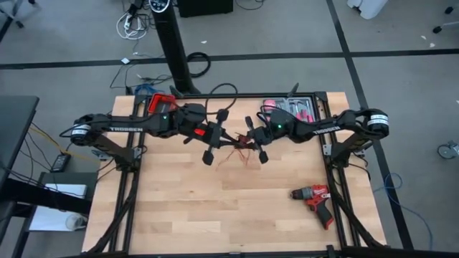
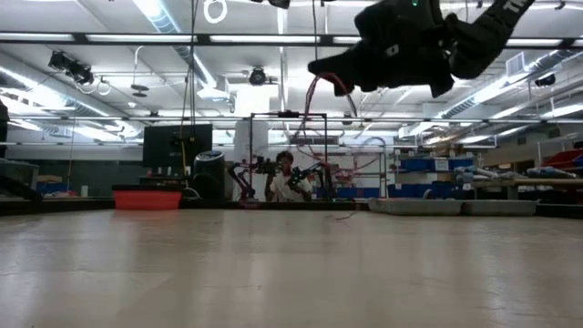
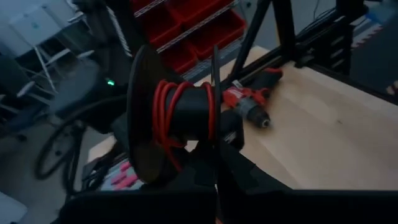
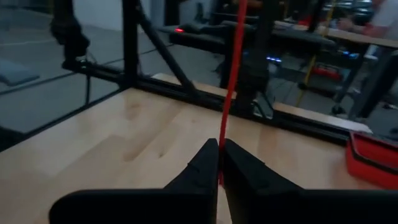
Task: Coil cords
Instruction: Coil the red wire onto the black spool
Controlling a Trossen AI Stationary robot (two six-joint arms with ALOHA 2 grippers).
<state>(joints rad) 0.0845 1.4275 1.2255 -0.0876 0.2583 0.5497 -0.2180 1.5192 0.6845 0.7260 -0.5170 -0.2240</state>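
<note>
The cords are one very thin red wire (image 1: 237,149) strung in the air between my two grippers over the middle of the table, with loose strands drooping below. My left gripper (image 1: 215,136) and my right gripper (image 1: 254,140) face each other, both shut. In the left wrist view, several red turns (image 3: 163,118) wrap a black spool just beyond my left fingers. In the low view, red loops (image 2: 330,84) hang at the tip of my right gripper (image 2: 314,66). My left gripper (image 3: 217,171) is shut on the thin dark rim of the spool, seen edge-on. The place of contact is hidden by the fingers. The spool is clear of the table. My right gripper (image 4: 219,155) pinches a single red strand (image 4: 221,140) between its two fingertips. The fingers point level and lie across the strand. From them the strand runs straight and taut (image 4: 231,74), well above the table.
A red and black drill (image 1: 313,197) lies on the table's near right. A red bin (image 1: 159,102) stands at the far left and a tool tray (image 1: 290,107) at the far right. Bare wood (image 1: 215,215) spreads toward the near edge. A person (image 2: 284,178) sits beyond the table.
</note>
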